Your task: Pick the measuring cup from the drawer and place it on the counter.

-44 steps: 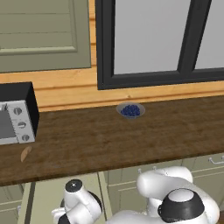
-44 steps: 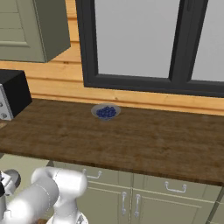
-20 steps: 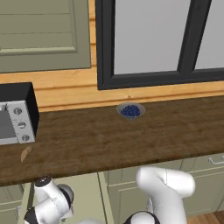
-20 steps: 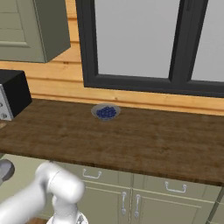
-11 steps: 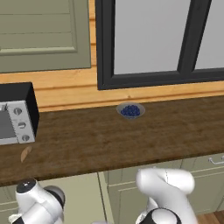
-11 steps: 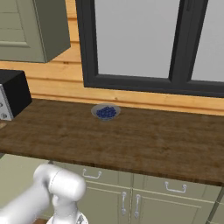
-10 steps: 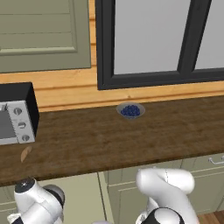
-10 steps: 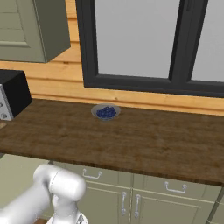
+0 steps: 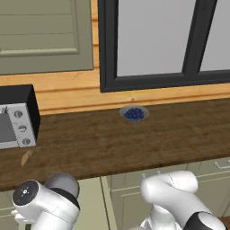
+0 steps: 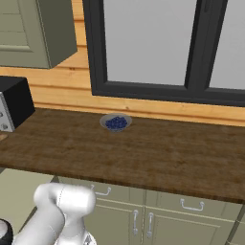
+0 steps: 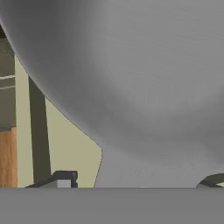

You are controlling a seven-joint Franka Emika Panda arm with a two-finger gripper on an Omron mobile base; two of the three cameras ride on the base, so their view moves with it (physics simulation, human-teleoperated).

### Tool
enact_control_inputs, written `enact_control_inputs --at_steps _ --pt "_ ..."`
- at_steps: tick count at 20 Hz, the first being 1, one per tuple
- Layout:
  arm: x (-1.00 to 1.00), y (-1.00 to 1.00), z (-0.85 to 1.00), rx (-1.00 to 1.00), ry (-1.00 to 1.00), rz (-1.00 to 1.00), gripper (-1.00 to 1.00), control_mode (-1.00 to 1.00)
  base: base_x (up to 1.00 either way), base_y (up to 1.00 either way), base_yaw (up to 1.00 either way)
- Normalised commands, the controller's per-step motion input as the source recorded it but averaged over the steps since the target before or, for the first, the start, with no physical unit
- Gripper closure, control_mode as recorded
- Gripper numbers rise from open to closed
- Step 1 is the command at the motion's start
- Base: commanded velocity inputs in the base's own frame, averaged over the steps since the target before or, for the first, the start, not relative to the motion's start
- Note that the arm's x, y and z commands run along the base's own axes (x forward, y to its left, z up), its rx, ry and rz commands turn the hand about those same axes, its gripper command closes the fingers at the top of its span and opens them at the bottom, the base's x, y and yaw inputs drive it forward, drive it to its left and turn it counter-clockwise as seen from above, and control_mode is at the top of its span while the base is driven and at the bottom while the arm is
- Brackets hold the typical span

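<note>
Left base view, left to right: microwave [image 9: 15, 117] sits at the far left of the counter [image 9: 99, 143], a small tan object [image 9: 26, 158] lies just in front of it near the counter's front edge. The arm's [image 9: 42, 204] white and dark wrist hangs low at lower left, below the counter edge. A glass bowl of blueberries [image 9: 134, 113] stands mid-counter near the back wall, under the dark-framed window [image 9: 152, 40]. Cabinet doors [image 9: 215, 173] run under the counter to the right.

Right base view: pale drawer [image 10: 16, 189] panel shows at lower left, below the counter edge, beside the arm's white link.

Hand view: the measuring cup [image 11: 131, 74] sits very close to the camera, grey rounded wall across most of the frame, with a flat grey part running down toward the gripper [image 11: 136, 180]. One dark fingertip [image 11: 63, 178] shows at bottom left, another at bottom right, the cup's lower part between them. Cannot tell whether the fingers pinch the cup or stand spread beside it. Pale drawer interior shows left of the cup.
</note>
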Motion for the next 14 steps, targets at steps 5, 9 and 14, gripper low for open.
enact_control_inputs --at_steps 5,9,14 --pt "0.37 -0.98 0.78 0.05 -0.24 -0.09 1.00 -1.00 0.00 0.00 0.00" --pt "0.72 -0.93 0.80 0.00 -0.15 -0.10 1.00 -1.00 0.00 0.00 0.00" --pt "0.94 -0.76 0.73 0.04 0.07 -0.16 1.00 -1.00 0.00 0.00 0.00"
